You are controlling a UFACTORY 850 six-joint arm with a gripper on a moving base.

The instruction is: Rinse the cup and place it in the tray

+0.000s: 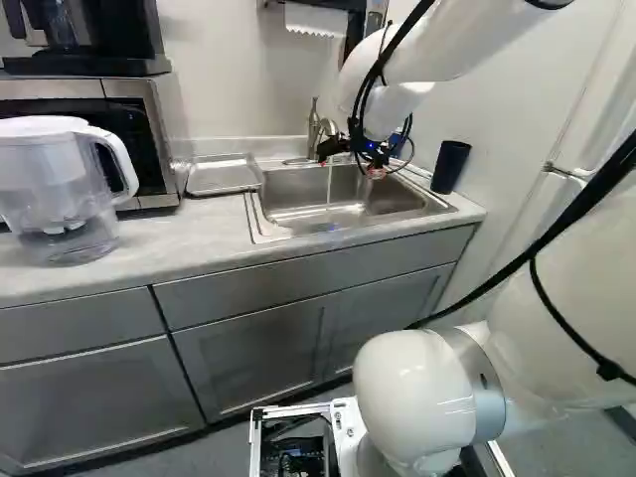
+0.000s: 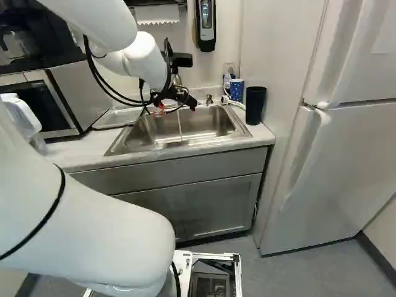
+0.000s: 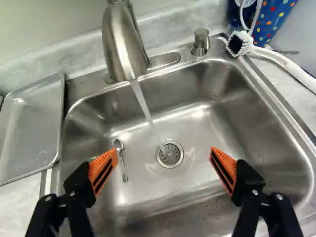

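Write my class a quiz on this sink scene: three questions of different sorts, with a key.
1. True or false: the metal tray lies beside the sink, not in it.
2. Short answer: which utensil lies near the drain?
3. Fill the gap: the fingers stand ____ above the sink while water runs from the faucet.

Key: 1. True. 2. A spoon. 3. Open.

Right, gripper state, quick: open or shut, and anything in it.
Gripper: open, fingers wide apart, nothing between them, hovering over the sink.
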